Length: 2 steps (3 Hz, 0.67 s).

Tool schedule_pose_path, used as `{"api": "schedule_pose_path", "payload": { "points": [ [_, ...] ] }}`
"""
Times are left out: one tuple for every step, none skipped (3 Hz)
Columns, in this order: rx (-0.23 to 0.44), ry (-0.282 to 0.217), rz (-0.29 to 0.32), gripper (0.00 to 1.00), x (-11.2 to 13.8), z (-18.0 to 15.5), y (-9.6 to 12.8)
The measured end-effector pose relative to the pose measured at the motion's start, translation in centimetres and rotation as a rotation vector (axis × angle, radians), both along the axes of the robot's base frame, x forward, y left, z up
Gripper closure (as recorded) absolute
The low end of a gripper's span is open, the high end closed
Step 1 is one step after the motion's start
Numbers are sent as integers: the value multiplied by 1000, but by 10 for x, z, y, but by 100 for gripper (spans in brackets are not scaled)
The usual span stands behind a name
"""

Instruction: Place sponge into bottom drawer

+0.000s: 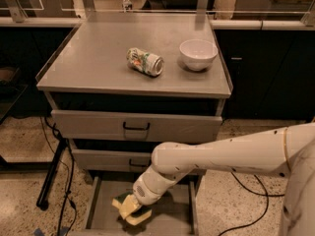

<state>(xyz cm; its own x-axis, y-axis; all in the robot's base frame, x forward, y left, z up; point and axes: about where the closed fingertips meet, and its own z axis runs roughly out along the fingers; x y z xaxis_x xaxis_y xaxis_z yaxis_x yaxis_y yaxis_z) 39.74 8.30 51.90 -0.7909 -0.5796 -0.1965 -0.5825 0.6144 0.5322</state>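
The sponge (132,210), pale yellow with a dark green face, is held in my gripper (129,208) low over the open bottom drawer (175,216), at its left-middle part. The gripper hangs from my white arm (216,154), which reaches in from the right and crosses in front of the cabinet. The drawer is pulled out and shows a plain grey floor. Whether the sponge touches the floor cannot be told.
A grey cabinet top (98,53) carries a crushed printed can (144,61) and a white bowl (198,54). Two upper drawers with black handles (136,127) are shut. Black cables and a stand leg (51,176) lie on the speckled floor at left.
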Motion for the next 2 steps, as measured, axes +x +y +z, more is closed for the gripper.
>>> {"api": "schedule_pose_path", "payload": {
  "points": [
    [1, 11, -3, 100, -2, -5, -1],
    [14, 41, -19, 100, -1, -16, -3]
  ]
}}
